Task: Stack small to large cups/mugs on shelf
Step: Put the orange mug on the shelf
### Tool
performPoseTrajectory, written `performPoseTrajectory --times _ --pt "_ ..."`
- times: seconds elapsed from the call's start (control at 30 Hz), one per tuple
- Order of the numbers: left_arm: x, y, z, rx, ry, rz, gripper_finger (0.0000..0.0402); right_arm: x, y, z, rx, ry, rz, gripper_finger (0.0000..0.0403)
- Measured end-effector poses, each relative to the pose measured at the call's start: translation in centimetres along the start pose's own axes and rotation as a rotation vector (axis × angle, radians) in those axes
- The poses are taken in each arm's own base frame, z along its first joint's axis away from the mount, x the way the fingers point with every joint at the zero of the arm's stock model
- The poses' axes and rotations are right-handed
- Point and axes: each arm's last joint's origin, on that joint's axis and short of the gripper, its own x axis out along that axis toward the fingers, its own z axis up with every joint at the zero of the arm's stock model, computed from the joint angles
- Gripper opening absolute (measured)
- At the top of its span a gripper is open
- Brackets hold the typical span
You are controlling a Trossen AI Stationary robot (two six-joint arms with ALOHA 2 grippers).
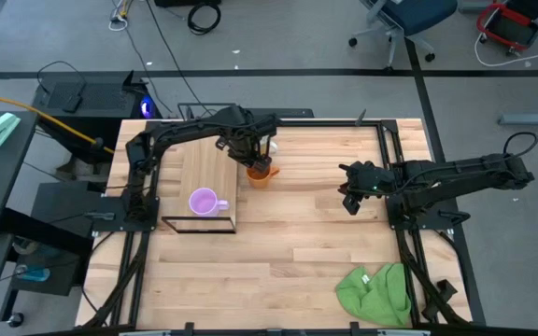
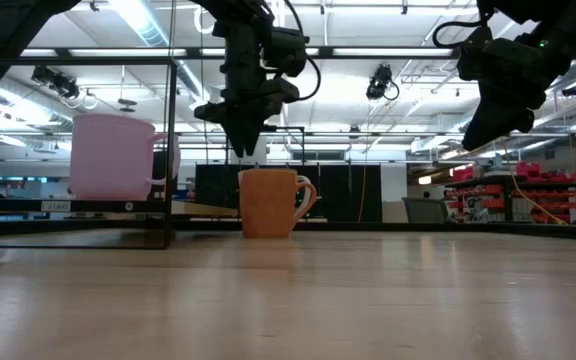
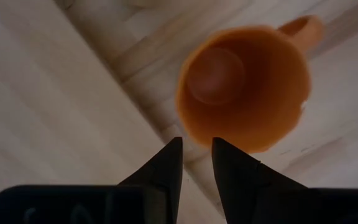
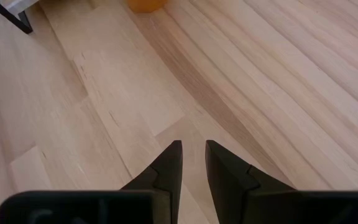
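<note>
The orange mug (image 1: pixel 260 175) stands upright on its base on the tabletop, just right of the shelf (image 1: pixel 209 168), a light plank on a black wire frame. The purple mug (image 1: pixel 204 202) stands upright on the shelf's near end (image 2: pixel 113 157). My left gripper (image 2: pixel 243 150) hangs part open, pointing down, a little above the orange mug's rim (image 3: pixel 244 87) and apart from it. A pale bit (image 1: pixel 272 147) shows past the left gripper; I cannot tell whether it is the cream mug. My right gripper (image 1: pixel 351 201) hovers part open over bare table right of the mugs (image 4: pixel 193 149).
A green cloth (image 1: pixel 376 294) lies crumpled at the table's near right corner. Black frame rails (image 1: pixel 395 177) run along the table's left and right sides. Bare wood lies between the orange mug and the right arm, and across the near half of the table.
</note>
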Motion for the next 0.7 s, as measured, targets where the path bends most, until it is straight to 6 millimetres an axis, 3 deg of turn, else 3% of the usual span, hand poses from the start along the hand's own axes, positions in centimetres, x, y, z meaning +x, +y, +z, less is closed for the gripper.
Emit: performPoseTrajectory --times 0.7 --pt "1.1 0.8 1.2 -0.007 0.012 -0.004 0.0108 0.0 0.0 0.0 -0.009 0.001 0.001 0.0077"
